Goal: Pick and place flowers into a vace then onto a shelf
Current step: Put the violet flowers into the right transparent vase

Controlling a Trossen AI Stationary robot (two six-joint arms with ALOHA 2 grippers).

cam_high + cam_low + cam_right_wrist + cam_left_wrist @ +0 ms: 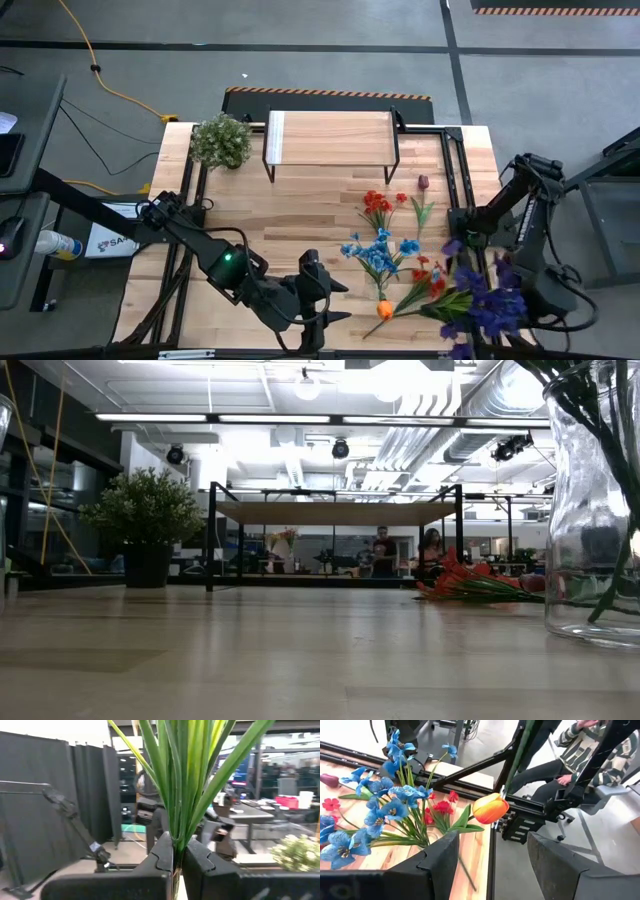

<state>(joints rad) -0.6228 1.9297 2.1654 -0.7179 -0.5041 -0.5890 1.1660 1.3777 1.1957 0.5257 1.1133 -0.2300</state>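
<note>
Left end effector point(325, 300): well above the near edge of the worktop point(300, 215), fingers point(440, 857) spread wide, holding nothing. In the left wrist view the orange tulip point(490, 808) shows in the gap ahead of the fingers, apart from both.

Right end effector point(177, 851): at the worktop's near right corner, fingers pressed together on a bunch of green stems point(187, 780), the purple flowers point(488, 300) spreading over it in the high view.

Flowers between the two end effectors: orange tulip bloom nearest the left one; blue flowers point(378, 250) just beyond it, both standing in the glass vase; loose on the worktop, small red flowers point(428, 272) beside the blue, toward the right end effector; a second red cluster point(378, 204) farther out; dark red tulip point(423, 183) beside that cluster.

Glass vase point(592, 510): seen clearly only in the low view, upright on the worktop, green stems inside.

Shelf point(330, 137): at the far edge, well apart from both end effectors, plank top bare.

Potted plant point(221, 141): just beside the shelf, on the left arm's side.

Person point(585, 750): seated past the worktop edge, in a striped sleeve.
</note>
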